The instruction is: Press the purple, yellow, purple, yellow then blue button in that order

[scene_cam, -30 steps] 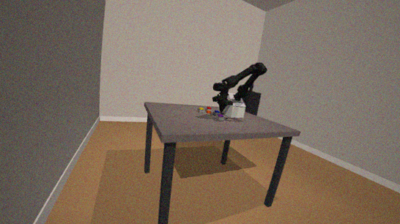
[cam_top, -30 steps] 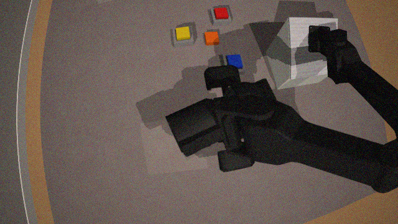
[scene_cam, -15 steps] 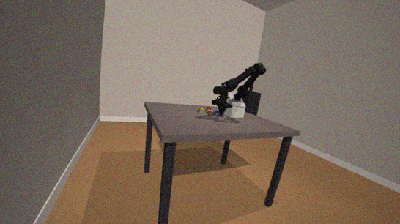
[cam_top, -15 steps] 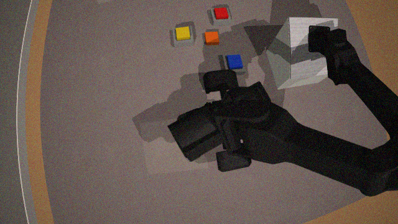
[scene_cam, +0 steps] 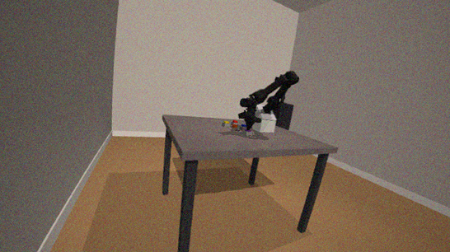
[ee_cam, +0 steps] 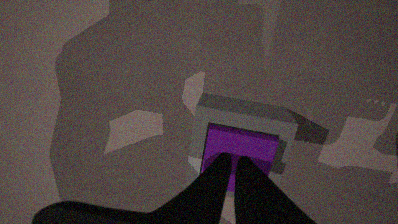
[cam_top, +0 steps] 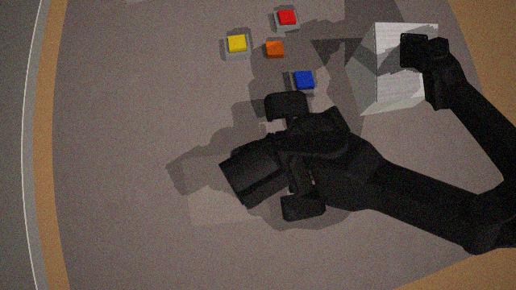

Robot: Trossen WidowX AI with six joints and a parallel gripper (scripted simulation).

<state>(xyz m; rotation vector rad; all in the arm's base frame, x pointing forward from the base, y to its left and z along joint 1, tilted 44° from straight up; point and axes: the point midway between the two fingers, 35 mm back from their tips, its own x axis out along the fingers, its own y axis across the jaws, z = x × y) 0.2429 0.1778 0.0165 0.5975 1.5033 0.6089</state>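
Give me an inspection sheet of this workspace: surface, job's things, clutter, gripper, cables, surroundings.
Surface: grey table top, crossed by the arm's shadows.
Job's things: purple button in its grey housing, directly under the fingertips; yellow button and blue button stand free, the arm not over them.
Clutter: red button, orange block, both untouched; large white block beside the arm.
Gripper: gripper shut, nothing between the fingers, tips on or just above the purple cap; contact cannot be confirmed.
Cables: nothing seen.
Surroundings: dark-legged table on a wooden floor, plain walls, white baseboard.
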